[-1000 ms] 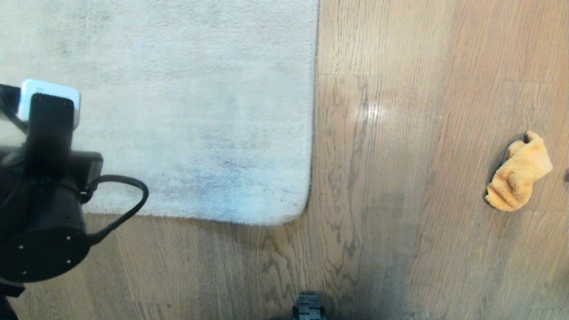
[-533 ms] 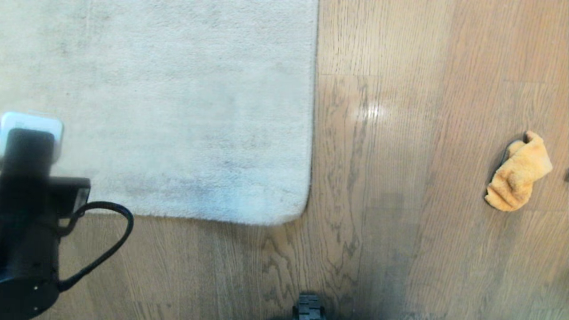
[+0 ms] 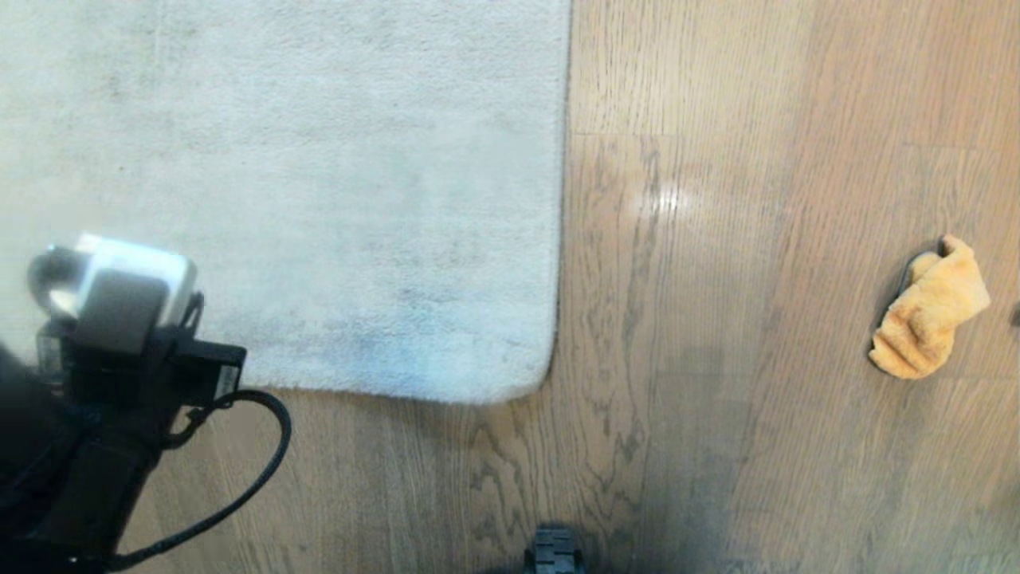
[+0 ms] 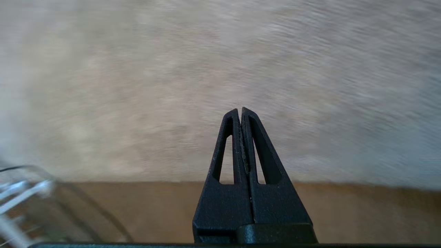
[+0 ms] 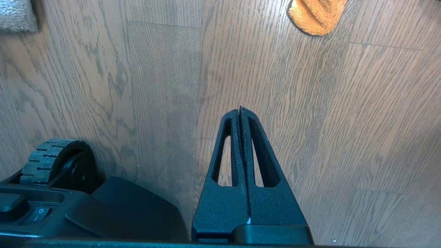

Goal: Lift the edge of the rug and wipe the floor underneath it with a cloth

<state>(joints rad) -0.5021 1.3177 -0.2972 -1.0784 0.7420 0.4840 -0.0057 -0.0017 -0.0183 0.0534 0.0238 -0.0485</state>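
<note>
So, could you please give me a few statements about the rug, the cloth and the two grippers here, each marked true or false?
1. The cloth lies on the rug. False: it lies on the bare floor, well clear of the rug edge.
2. The left gripper is shut and empty. True.
3. The right gripper holds the cloth. False: it is shut on nothing.
4. The rug edge lies flat. True.

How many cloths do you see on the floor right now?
1. The orange cloth lies on the bare floor, to the right of the rug edge and clear of it. None other shows; the rug could hide more.
</note>
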